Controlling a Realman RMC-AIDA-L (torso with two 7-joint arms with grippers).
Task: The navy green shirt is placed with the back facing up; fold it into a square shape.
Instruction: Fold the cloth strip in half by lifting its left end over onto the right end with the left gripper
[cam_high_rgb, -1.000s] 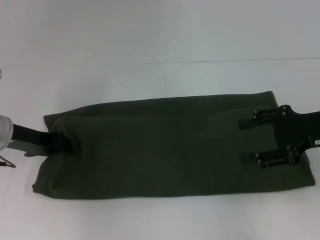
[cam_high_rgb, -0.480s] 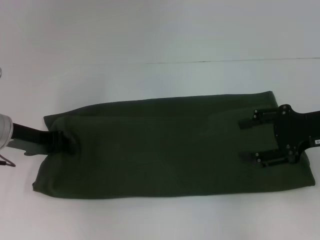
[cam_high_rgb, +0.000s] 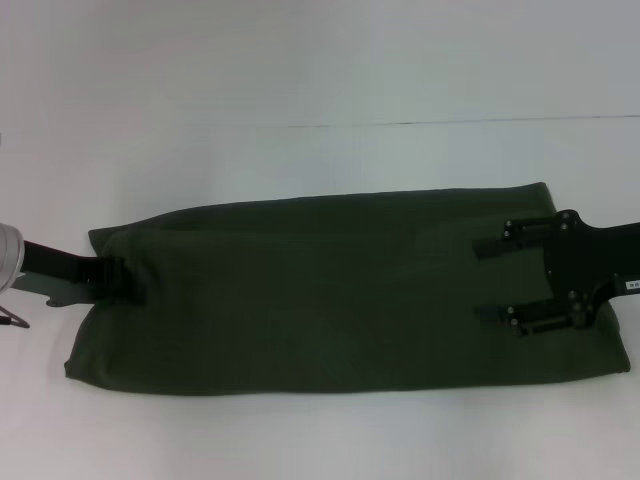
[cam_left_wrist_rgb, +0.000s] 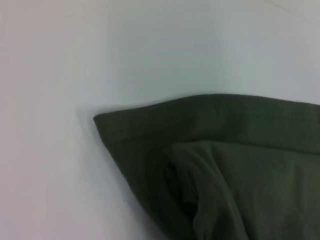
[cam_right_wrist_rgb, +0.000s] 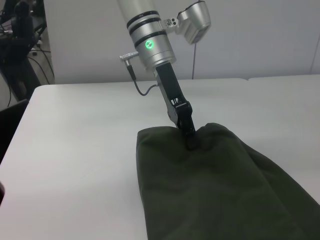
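Shirt (cam_high_rgb: 330, 290) spans white table (cam_high_rgb: 300, 80); left gripper (cam_high_rgb: 118, 280) pinches its edge, right gripper (cam_high_rgb: 495, 280) spread wide above.

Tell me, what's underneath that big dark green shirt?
Only the white table shows around the dark olive-green fabric shirt, folded into a long band. The left gripper nips its left end; the right gripper hovers open above. Anything beneath or between the layers is covered.
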